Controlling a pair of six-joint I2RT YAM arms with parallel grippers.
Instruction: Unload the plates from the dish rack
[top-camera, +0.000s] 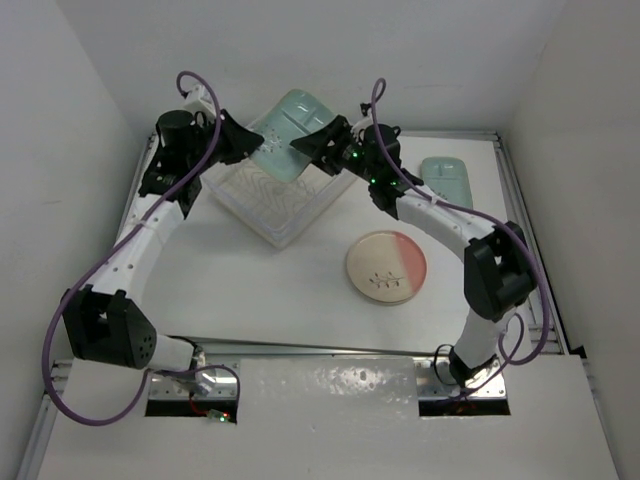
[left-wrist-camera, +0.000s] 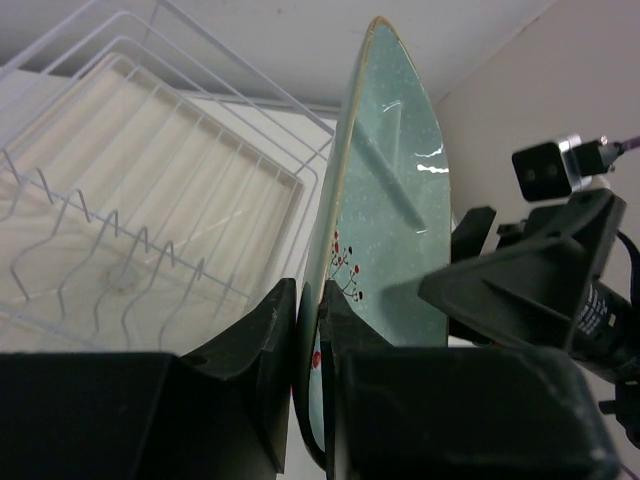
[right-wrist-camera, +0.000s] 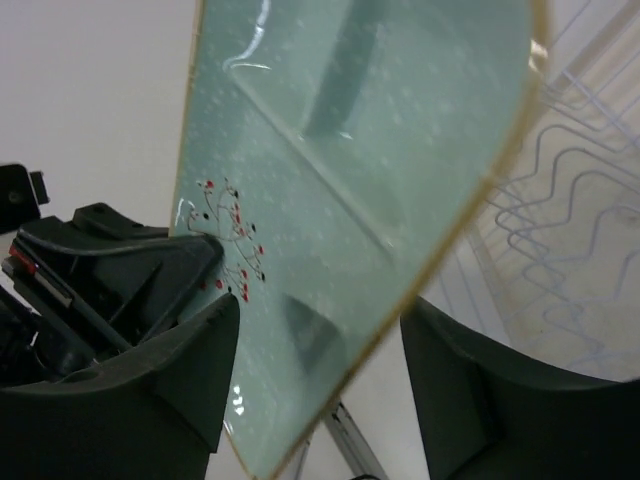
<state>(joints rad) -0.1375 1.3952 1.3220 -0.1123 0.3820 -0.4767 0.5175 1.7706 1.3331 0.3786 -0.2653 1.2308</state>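
A mint-green divided plate (top-camera: 288, 132) is held on edge above the clear dish rack (top-camera: 278, 205). My left gripper (top-camera: 248, 148) is shut on the plate's left edge; in the left wrist view its fingers (left-wrist-camera: 270, 330) pinch the rim of the plate (left-wrist-camera: 390, 200). My right gripper (top-camera: 312, 150) is open at the plate's right edge. In the right wrist view its fingers (right-wrist-camera: 190, 350) straddle the plate (right-wrist-camera: 350, 150) without pinching it. A round cream-and-pink plate (top-camera: 386, 266) lies flat on the table. The cream-yellow plate is out of view.
A second mint-green plate (top-camera: 445, 180) lies flat at the back right of the table. The rack's white wire dividers (left-wrist-camera: 120, 260) show with no plates in them, also in the right wrist view (right-wrist-camera: 565, 220). White walls close in the back and both sides.
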